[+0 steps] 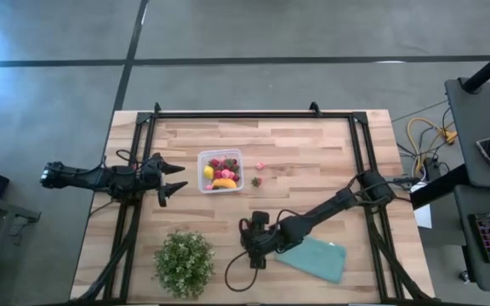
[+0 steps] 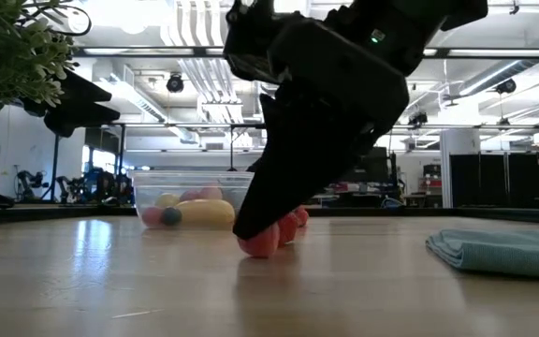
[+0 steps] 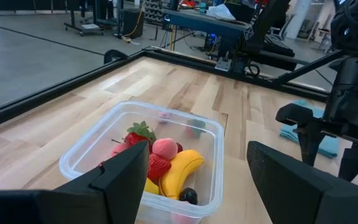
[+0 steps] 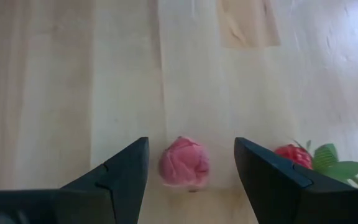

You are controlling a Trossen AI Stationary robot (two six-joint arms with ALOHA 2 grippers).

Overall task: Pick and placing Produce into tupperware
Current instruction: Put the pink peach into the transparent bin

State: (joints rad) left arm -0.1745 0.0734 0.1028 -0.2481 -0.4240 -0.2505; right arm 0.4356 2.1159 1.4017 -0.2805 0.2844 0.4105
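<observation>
Right hand: the right hand (image 4: 190,163) is low over the counter (image 1: 313,153), its fingers apart with a pink fruit (image 4: 184,163) lying between them, not yet clamped.
Left hand: the left hand (image 3: 194,177) hangs beside the tupperware (image 1: 220,171) on its left, fingers spread and empty, waiting.
Pink fruit: round, small, resting loose on the bare wood; it looks light, with a slightly wrinkled skin, and likely gives a little under pressure.
Second fruit: a red strawberry (image 4: 296,155) with green leaves lies just beside the pink one, outside the fingers.
Tupperware: clear container well apart from the right hand, toward the far side of the counter; it holds a banana (image 3: 180,171), strawberries (image 3: 149,149) and a yellow round fruit (image 1: 208,172).
Where to grip: across the pink fruit's widest part, fingers level with its middle, since a round shape may squirt out if pinched high.
Handling risk: it could roll when nudged; a gentle, centred squeeze seems best.
Other things: a teal cloth (image 1: 315,260) and a potted plant (image 1: 183,263) sit at the near edge.
</observation>
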